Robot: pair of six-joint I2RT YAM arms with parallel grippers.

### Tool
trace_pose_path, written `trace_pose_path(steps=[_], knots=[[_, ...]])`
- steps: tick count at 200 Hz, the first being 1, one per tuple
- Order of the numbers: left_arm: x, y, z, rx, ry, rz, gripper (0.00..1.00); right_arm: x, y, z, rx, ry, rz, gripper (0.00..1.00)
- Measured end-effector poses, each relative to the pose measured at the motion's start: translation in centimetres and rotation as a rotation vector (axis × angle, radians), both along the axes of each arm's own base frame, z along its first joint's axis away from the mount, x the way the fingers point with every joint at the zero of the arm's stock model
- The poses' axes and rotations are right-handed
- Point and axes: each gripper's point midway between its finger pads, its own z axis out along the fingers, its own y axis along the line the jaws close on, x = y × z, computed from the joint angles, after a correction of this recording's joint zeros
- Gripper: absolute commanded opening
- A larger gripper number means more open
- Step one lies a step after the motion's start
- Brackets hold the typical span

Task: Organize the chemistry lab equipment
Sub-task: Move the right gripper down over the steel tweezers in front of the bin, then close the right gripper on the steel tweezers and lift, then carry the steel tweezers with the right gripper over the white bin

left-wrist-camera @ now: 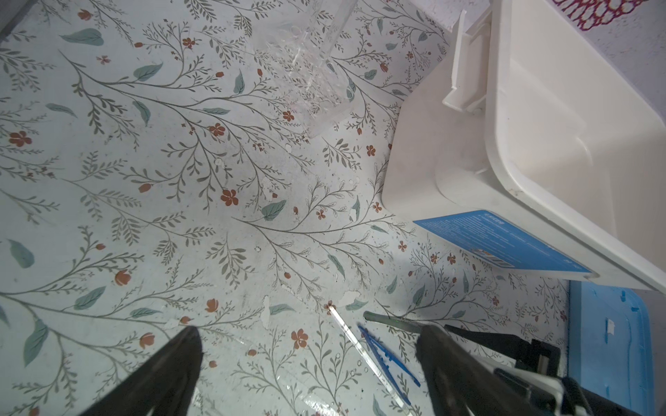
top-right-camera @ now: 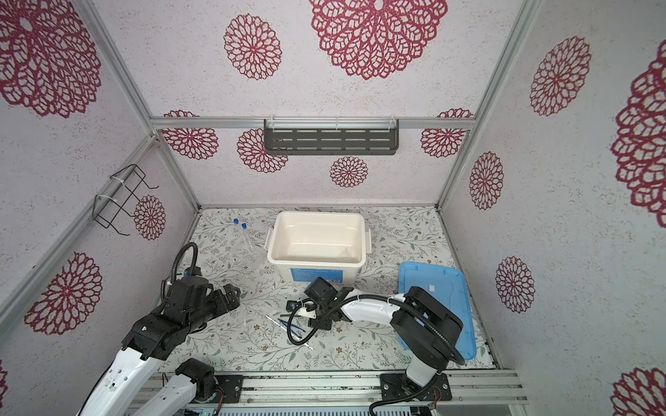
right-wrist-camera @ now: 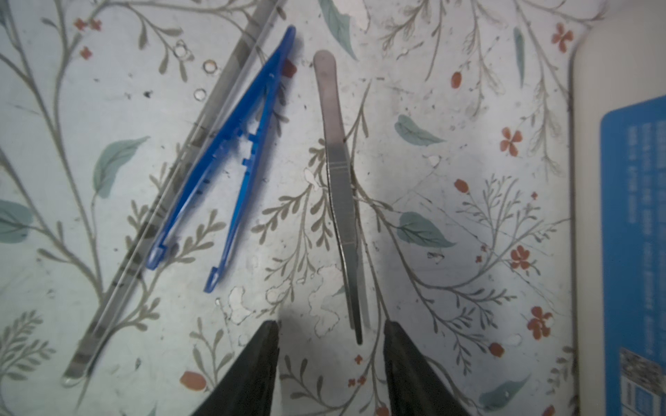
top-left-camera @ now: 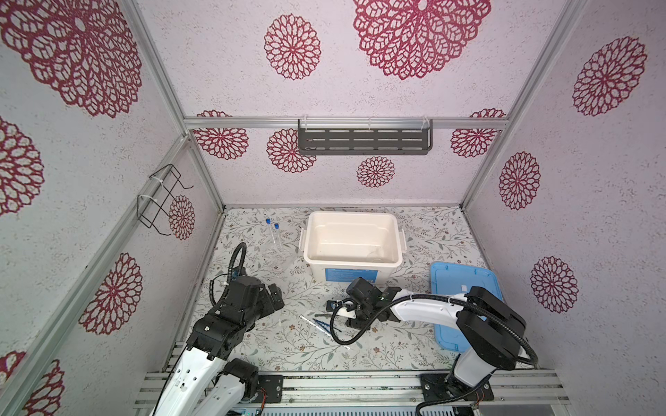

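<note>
No text can be read: the blue label (left-wrist-camera: 501,240) on the white tub (left-wrist-camera: 450,151) carries small white print and a code patch (too blurred to make out)

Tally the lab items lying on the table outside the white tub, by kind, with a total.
Blue-capped tubes: 2
Clear tube holder: 1
Tweezers: 2
Thin stick: 1
Total: 6

Left arm (top-left-camera: 194,374) & right arm (top-left-camera: 425,306): white shells, black joints, ribbed black cables (top-left-camera: 240,245), dark tapered jaws.
</note>
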Motion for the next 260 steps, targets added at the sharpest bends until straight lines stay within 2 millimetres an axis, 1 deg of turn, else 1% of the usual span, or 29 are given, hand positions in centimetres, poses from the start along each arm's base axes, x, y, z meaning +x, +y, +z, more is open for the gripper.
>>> trace_pose_path(steps=[15,31,49,59,75,94,107,119,139,161,183,202,219,233,246,260], knots=[[0.1,-0.1,0.1,-0.004,-0.004,0.000,0.98,0.2,0.4,-0.1,0.003,0.005,0.017,0.36],[0.1,-0.1,0.1,-0.009,-0.003,-0.002,0.97,0.3,0.9,-0.2,0.013,0.018,0.027,0.24],[0.0,-0.3,0.1,-0.016,-0.002,-0.004,0.97,0.2,0.9,-0.3,0.019,0.033,0.038,0.14],[0.0,-0.3,0.1,-0.018,-0.001,-0.005,0.97,0.2,0.8,-0.3,0.022,0.042,0.033,0.10],[0.0,-0.3,0.1,-0.019,-0.001,-0.005,0.98,0.2,0.7,-0.3,0.021,0.043,0.038,0.06],[0.0,-0.3,0.0,-0.019,0.002,-0.007,0.97,0.1,0.8,-0.2,0.027,0.046,0.038,0.05],[0.0,-0.3,-0.1,-0.019,0.002,-0.007,0.97,0.0,0.6,0.3,0.038,0.046,0.032,0.05],[0.0,-0.3,-0.1,-0.019,0.002,-0.007,0.97,-0.3,0.3,1.1,0.059,0.040,0.019,0.05],[0.0,-0.3,0.0,-0.020,-0.001,-0.005,0.97,-0.8,-0.3,3.4,0.121,0.017,-0.008,0.05],[0.0,-0.3,-0.1,-0.027,-0.008,-0.003,0.97,-1.0,-0.6,7.0,0.223,-0.026,-0.043,0.04],[0.2,-0.5,-0.1,-0.038,-0.014,-0.003,0.97,-0.7,-0.4,10.8,0.325,-0.072,-0.076,0.04],[0.3,-0.6,0.1,-0.048,-0.023,-0.005,0.97,-0.1,-0.2,13.3,0.377,-0.106,-0.101,0.03],[0.4,-0.8,0.2,-0.052,-0.025,-0.009,0.97,0.7,0.3,15.5,0.417,-0.134,-0.116,0.03],[0.4,-0.8,0.3,-0.053,-0.026,-0.010,0.97,1.8,0.6,17.7,0.456,-0.155,-0.137,0.02],[0.5,-0.8,0.4,-0.055,-0.028,-0.010,0.97,3.5,0.3,19.9,0.496,-0.173,-0.174,0.02],[0.5,-0.8,0.5,-0.056,-0.028,-0.011,0.97,5.9,-0.4,22.2,0.537,-0.194,-0.228,0.01]])
